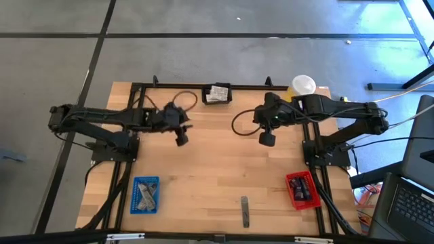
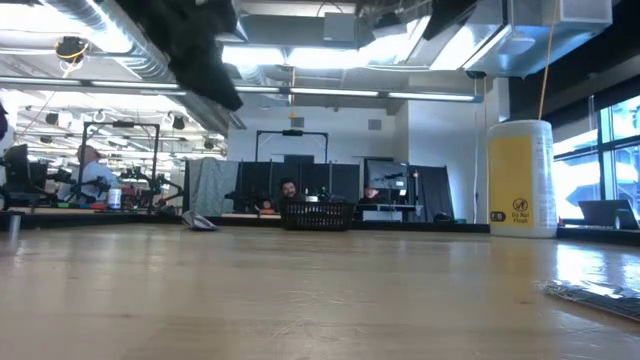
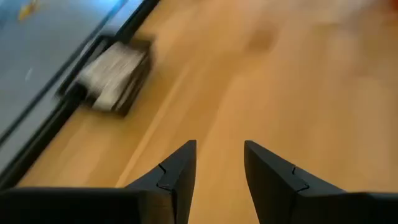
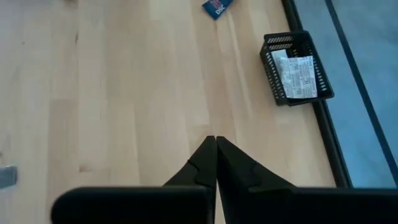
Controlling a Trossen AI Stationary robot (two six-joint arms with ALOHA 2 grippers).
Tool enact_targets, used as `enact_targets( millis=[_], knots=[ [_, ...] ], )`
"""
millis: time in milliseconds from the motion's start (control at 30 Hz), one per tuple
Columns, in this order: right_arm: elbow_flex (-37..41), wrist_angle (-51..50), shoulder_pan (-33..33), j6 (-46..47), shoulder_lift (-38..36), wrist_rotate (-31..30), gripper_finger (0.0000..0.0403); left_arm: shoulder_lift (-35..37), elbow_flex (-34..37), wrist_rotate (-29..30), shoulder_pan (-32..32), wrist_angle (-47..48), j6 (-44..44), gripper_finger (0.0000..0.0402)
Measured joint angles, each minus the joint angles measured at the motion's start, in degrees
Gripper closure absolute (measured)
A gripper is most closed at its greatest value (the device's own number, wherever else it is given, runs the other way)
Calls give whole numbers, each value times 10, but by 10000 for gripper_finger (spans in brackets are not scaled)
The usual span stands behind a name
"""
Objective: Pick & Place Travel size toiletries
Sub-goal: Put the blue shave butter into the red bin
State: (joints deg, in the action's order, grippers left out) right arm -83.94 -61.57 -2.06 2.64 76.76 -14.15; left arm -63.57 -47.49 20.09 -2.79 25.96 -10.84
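Wooden table (image 1: 224, 169) lies under my two dark arms. My left pincer (image 1: 182, 139) hangs over the left half of the table, and its two fingers (image 3: 177, 174) stand apart with a gap of bare wood between them. It holds nothing. My right pincer (image 1: 267, 139) hangs over the right half, and its two fingers (image 4: 205, 165) are pressed tight together with nothing between them.

At the far edge of the table, in the middle, sits a small black basket (image 1: 218, 93). Pale foil sachets (image 4: 297, 76) lie inside it. My left wrist camera sees the basket too, but blurry.

Near the front edge on the left lies a blue tray (image 1: 145, 194) with slim grey sticks (image 1: 146, 195) in it. Near the front edge on the right lies a red tray (image 1: 302, 190) with short dark tubes (image 1: 303, 190) in it. Between the two trays, one grey stick (image 1: 245, 211) lies alone on the wood, well apart from both pincers.

A tall yellow container (image 2: 521, 178) with a white cap stands at the far right corner. One small blue packet (image 4: 217, 7) lies flat on the wood near the basket. Behind the table is a big room with people sitting at desks.
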Motion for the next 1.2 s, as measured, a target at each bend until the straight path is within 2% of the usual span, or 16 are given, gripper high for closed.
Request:
enact_targets(
  millis=[133,200,333,433,633,733,767,833,933,1000,1033,1200],
  knots=[
    [0,1,1,4,2,-15,385,0,-4,-5,-69,25,-13,276],
    [0,1,1,3,2,-19,385,-1,-4,-10,-97,41,33,272],
    [0,2,1,-1,2,-19,397,-15,-4,-12,-144,92,105,245],
    [0,2,1,-1,2,-19,398,-34,-4,-17,-184,133,126,217],
    [0,2,1,2,2,-19,383,-68,-4,88,-229,108,246,189],
    [0,2,1,0,2,-19,387,-77,-4,114,-235,99,235,188],
    [0,2,1,-1,2,-19,391,-80,-4,111,-236,94,227,187],
    [0,2,1,-1,2,-19,397,-86,-4,64,-241,77,252,187],
    [0,2,1,-1,2,-19,397,-95,-4,-29,-248,80,356,187],
    [0,2,1,1,2,-19,391,-105,-4,-60,-248,96,417,187],
    [0,2,1,4,2,-19,387,-109,-4,-60,-248,113,441,187],
    [0,3,1,6,2,-19,384,-140,-4,13,-254,160,517,187]
  ],
)
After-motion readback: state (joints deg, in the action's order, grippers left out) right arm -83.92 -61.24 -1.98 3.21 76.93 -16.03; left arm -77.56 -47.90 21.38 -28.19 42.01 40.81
